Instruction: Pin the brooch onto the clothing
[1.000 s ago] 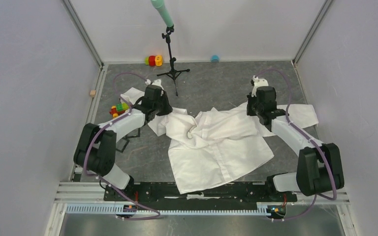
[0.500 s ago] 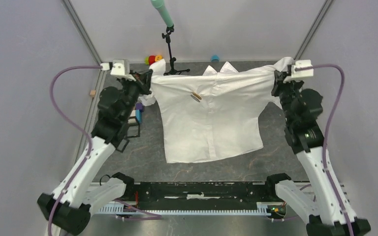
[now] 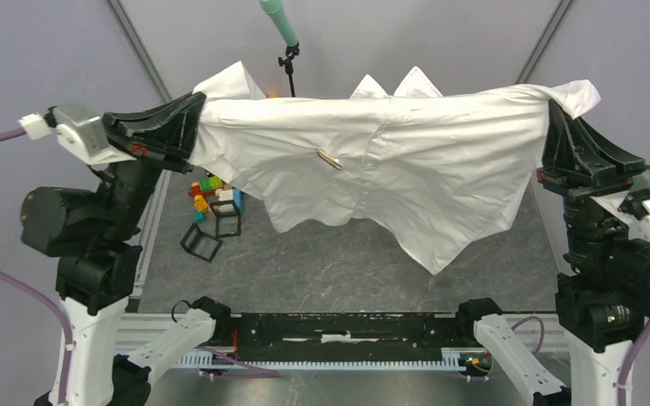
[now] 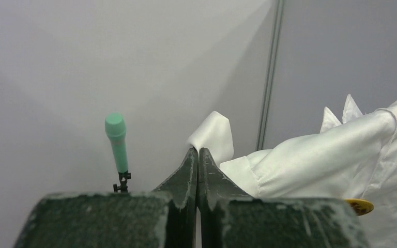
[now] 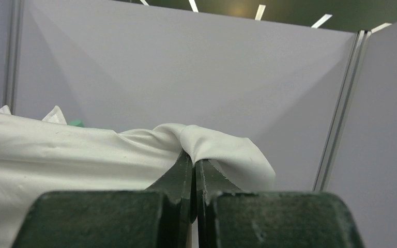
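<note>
Overhead, thin wrinkled shirt (image 3: 440,161); left fingers (image 3: 165,127), right fingers (image 3: 563,139) clamped on it; slim brooch (image 3: 329,159) attached.

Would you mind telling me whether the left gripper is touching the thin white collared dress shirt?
Touching. The left wrist view shows the left gripper shut on a fold of the white dress shirt at its tips.

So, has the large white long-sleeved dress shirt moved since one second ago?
Yes. The shirt has risen: it lay crumpled below the black microphone stand, and now hangs between the left gripper and right gripper, hiding the stand's feet.
</note>
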`<state>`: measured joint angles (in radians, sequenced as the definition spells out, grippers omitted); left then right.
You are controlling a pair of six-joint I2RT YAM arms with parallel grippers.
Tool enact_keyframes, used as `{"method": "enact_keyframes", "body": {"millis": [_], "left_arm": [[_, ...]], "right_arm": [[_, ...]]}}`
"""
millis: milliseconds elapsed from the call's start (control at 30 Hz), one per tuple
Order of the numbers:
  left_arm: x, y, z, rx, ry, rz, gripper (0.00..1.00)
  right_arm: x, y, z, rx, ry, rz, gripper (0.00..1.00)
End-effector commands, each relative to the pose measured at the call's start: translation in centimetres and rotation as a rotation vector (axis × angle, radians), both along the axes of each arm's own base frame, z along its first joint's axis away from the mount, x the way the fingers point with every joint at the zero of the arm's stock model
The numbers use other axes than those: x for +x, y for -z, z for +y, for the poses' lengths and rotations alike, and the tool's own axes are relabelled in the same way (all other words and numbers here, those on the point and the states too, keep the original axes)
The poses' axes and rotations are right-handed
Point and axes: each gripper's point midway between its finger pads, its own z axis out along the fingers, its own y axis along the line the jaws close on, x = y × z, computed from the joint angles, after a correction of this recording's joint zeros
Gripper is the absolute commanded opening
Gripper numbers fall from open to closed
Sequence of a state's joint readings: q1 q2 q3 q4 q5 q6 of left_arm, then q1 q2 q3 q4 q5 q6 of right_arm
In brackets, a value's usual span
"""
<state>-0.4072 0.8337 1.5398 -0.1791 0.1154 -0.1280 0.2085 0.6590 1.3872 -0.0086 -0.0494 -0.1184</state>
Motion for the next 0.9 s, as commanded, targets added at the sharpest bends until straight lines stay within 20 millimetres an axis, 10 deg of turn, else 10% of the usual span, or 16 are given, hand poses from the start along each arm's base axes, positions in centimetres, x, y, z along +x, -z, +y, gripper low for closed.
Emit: {"method": "enact_keyframes", "body": {"millis": [0, 167, 333, 567, 733, 867], "left_arm": [[-0.1, -2.1, 2.7, 0.013, -0.145, -0.018, 0.02], [1.8, -3.3, 1.9, -0.026, -0.132, 0.004, 0.02], [12.5, 3.4, 0.3, 0.010, -0.260, 0.225, 0.02], [27.8, 24.4, -1.4, 0.020, -0.333, 0.614, 0.04], [29.5, 36.0, -4.9, 0.038, -0.204, 0.868, 0.78], [27.9, 38.0, -6.6, 0.025, -0.098, 0.907, 0.89]], "right_arm": [[-1.7, -3.1, -3.0, 0.033, 0.155, -0.080, 0.00], [-0.2, -3.6, -4.0, 0.062, 0.227, -0.080, 0.00], [9.0, 1.8, -4.8, 0.059, 0.366, 0.089, 0.00], [26.2, 23.2, -3.4, -0.047, 0.414, 0.507, 0.02], [31.9, 38.4, -1.8, -0.076, 0.308, 0.826, 0.90], [32.7, 42.7, -0.9, -0.084, 0.259, 0.950, 0.98]]}}
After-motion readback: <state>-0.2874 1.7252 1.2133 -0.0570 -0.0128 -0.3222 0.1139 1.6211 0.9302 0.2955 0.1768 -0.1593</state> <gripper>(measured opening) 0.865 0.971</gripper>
